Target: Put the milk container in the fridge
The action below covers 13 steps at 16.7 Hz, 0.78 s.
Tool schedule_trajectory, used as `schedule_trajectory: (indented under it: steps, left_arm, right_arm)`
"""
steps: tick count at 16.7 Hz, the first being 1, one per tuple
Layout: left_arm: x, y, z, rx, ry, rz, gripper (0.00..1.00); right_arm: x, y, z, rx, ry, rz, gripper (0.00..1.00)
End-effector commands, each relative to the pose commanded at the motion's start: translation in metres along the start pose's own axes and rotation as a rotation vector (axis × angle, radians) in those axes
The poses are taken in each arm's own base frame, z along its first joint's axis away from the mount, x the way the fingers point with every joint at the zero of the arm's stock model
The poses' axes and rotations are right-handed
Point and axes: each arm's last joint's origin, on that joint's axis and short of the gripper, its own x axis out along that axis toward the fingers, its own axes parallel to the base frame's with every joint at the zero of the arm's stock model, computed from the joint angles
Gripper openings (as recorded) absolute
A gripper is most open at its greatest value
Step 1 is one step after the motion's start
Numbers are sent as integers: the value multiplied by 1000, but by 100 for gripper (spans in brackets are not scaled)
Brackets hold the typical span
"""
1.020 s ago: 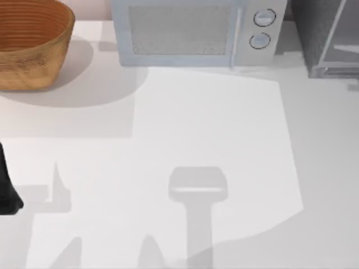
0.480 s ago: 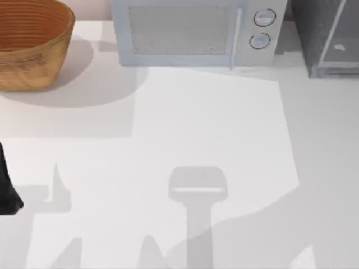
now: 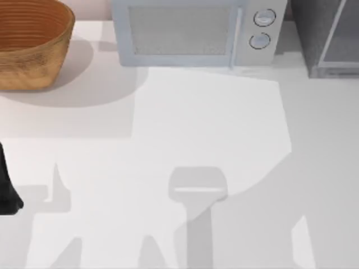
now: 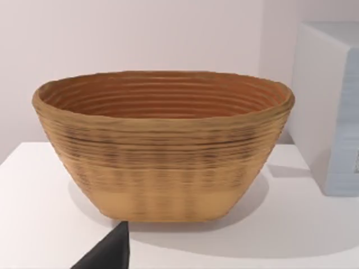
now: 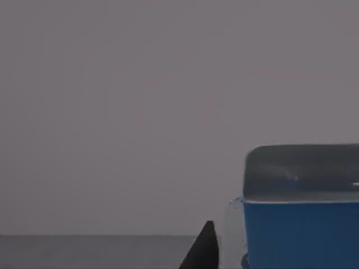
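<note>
Shadows on the table (image 3: 224,112) have shifted since the earlier top frames: the dark patch at the lower right has spread up and leftward, with a pale sliver now near the bottom edge, and the light glint seen behind the fridge (image 3: 328,39) door earlier is gone. Top view: fridge at the top right corner, cut by the frame; microwave (image 3: 196,33) just to its left at the back; wicker basket (image 3: 31,45) at the top left; left arm (image 3: 7,190) parked at the left edge, dark, partly in frame. Left wrist view: basket stands upright on the white table, microwave side beside it, a dark finger tip (image 4: 109,252) poking in at the bottom; cannot tell if the left hand is apart or together. Right wrist view: milk container (image 5: 303,224), blue with a greyish top, sits close against a plain grey background, one dark finger tip (image 5: 203,249) beside it; whether the right hand clamps it I cannot tell.
</note>
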Motion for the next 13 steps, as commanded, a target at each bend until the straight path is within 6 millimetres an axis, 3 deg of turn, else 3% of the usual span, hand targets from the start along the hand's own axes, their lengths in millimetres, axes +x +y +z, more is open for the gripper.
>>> schedule_trajectory:
  steps: [4, 13]
  left_arm:
    - [0, 0, 0, 0, 0, 0, 100]
    - [0, 0, 0, 0, 0, 0, 100]
  right_arm:
    - [1, 0, 0, 1, 2, 0, 0]
    - [1, 0, 0, 1, 2, 0, 68]
